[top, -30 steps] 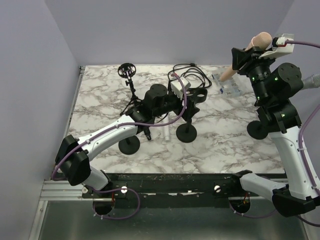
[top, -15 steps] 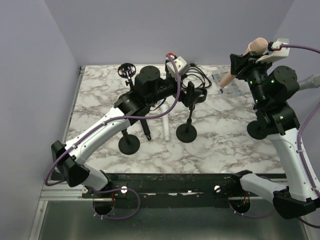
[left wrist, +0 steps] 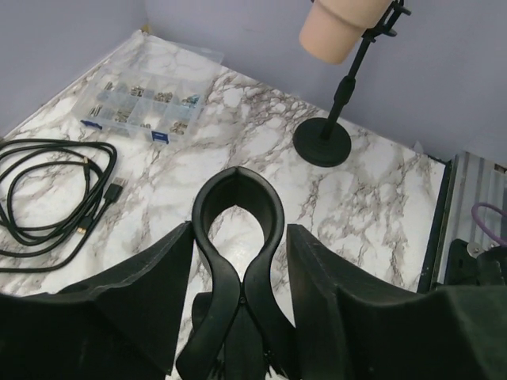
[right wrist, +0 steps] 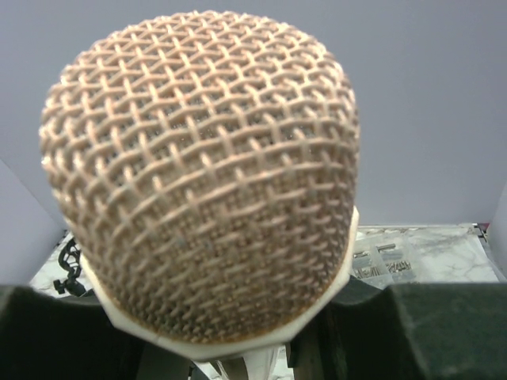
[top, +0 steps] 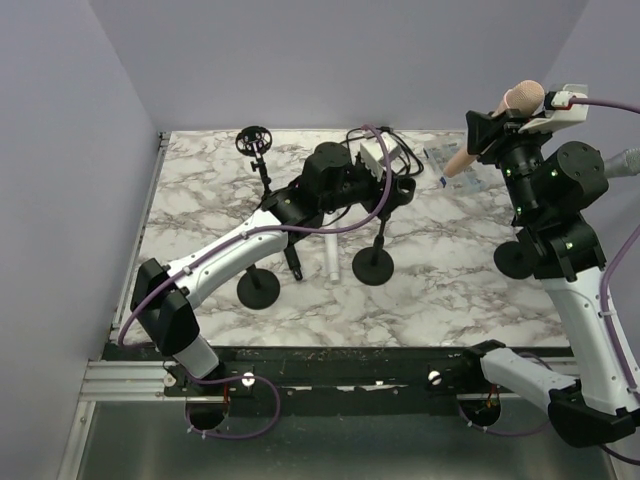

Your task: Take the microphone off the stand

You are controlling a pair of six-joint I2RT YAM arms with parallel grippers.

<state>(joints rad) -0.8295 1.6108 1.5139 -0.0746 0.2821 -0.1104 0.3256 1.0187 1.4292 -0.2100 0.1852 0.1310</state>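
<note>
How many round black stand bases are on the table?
3: front-left base, centre base, and right base, partly hidden by the right arm. The arms could hide others.

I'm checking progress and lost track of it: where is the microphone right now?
In the top view the microphone is raised at the far right, held in the jaws of the right gripper, over the clear parts box.

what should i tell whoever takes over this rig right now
The right gripper is shut on the peach mesh-headed microphone, held high at the right rear.
The left gripper has its fingers on either side of the empty black clip of the round-based black stand; contact is unclear.
Done: the microphone is out of that clip.
To do: probably set the microphone down and back the left gripper off the stand.
</note>
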